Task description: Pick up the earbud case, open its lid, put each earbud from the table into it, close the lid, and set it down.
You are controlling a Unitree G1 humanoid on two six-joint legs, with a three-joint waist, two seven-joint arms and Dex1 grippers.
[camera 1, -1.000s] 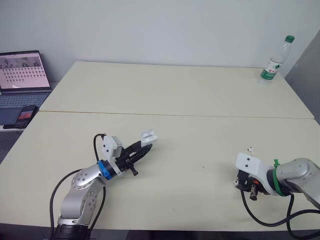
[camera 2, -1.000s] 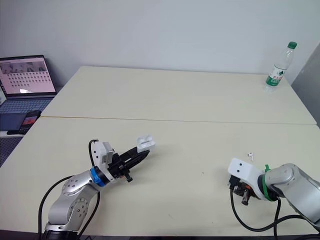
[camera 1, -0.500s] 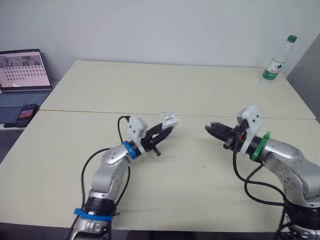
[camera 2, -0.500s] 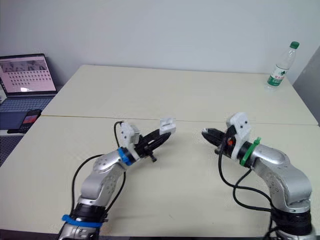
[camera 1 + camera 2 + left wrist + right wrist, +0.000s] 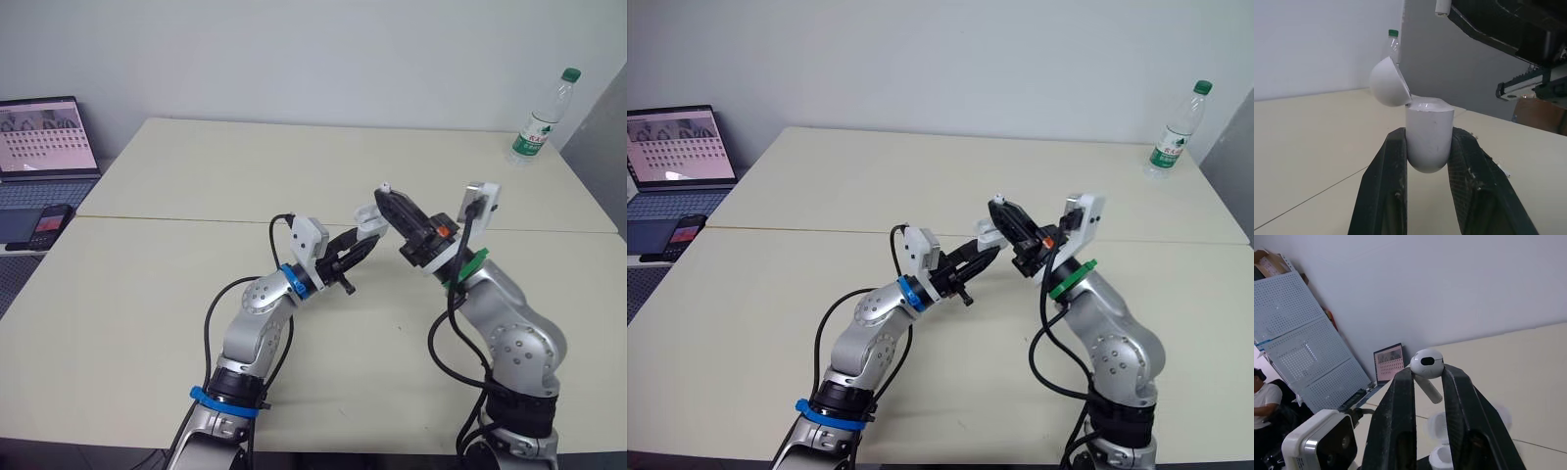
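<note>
Earbud case sat upright between the two black fingers of the left gripper, which were clamped on its rounded lower body, with the lid hinged back and the mouth open. The right gripper pinched one white earbud by its head between its fingertips, the stem slanting down toward the case. The earbud hung just above the open mouth and apart from it, not yet seated. Both grippers met in the air over the middle of the table, well away from every edge. A water bottle stood near the far right corner, and a laptop and a phone lay beyond the left edge. The insertion looked like the step in hand, and it carried several risks. The earbud was held only by its smooth round head, so it could have swivelled or slipped out as the stem met the socket, then dropped to the table. If the stem had come down off the socket's line, pressing would have levered the case in its grip, since the fingers held a curved shell. A right finger passing too close could also have knocked the raised lid shut on the earbud.
</note>
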